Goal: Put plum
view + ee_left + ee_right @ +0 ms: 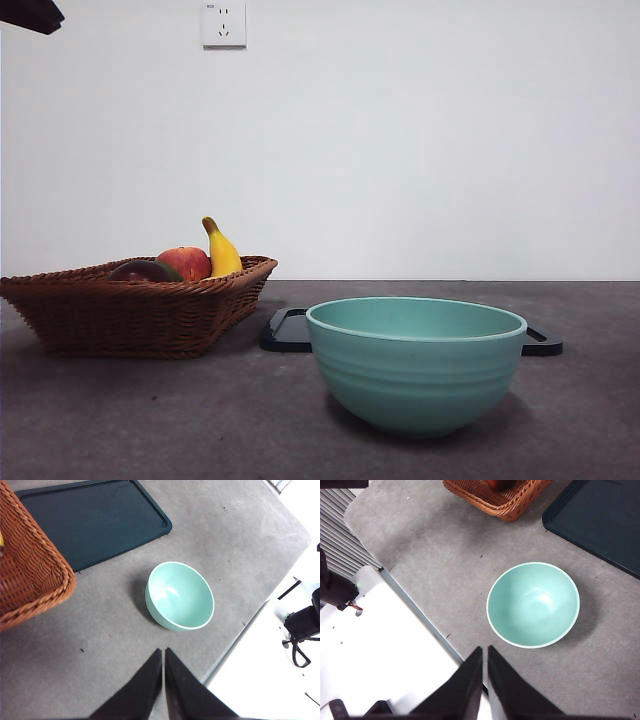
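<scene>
Beside the apple [186, 263] and banana [221, 251] in the basket [130, 318] — the plum [141, 271]; both grippers [163, 652] [484, 650] empty, jaws together.

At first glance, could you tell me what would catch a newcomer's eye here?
The mint-green bowl stands empty, nearest the front camera. Behind it lies a dark tray, and beside that a wicker basket holds a banana, an apple and the dark plum.

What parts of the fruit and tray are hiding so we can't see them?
- Plum: front view, only its top shows above the basket wall.
- Apple and banana: lower halves behind the same wall.
- Tray: front view, its middle is behind the bowl.
- Wrist views: picture edges cut off the basket.
</scene>
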Controlling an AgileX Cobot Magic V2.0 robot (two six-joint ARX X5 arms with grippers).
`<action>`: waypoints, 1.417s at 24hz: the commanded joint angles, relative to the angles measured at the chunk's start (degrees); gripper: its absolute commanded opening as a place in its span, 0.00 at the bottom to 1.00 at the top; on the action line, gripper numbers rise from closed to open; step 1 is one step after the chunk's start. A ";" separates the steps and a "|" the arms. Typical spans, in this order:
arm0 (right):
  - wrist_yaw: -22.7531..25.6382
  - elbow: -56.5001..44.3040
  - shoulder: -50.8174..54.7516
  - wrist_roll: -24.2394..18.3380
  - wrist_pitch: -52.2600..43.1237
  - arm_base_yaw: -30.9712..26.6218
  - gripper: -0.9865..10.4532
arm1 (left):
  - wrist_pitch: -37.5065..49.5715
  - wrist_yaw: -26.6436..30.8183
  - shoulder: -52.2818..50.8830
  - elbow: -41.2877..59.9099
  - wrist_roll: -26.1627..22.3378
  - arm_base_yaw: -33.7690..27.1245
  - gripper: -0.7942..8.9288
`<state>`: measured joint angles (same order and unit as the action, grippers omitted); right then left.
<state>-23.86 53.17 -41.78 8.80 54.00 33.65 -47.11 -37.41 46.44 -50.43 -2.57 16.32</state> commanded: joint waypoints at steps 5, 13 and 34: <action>-0.13 0.96 -0.42 -0.68 -0.42 0.24 0.09 | 16.48 11.37 -7.93 0.44 -8.22 -5.40 0.09; -0.13 0.96 -0.42 -0.68 -0.42 0.24 0.09 | 40.19 31.67 -26.53 18.84 -9.84 -16.74 0.09; -0.13 0.96 -0.42 -0.68 -0.42 0.24 0.09 | 41.90 33.68 -44.09 46.77 -8.07 -20.20 0.09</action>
<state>-23.86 53.17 -41.78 8.80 53.98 33.65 -5.76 -4.03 2.59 -4.12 -11.05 -3.73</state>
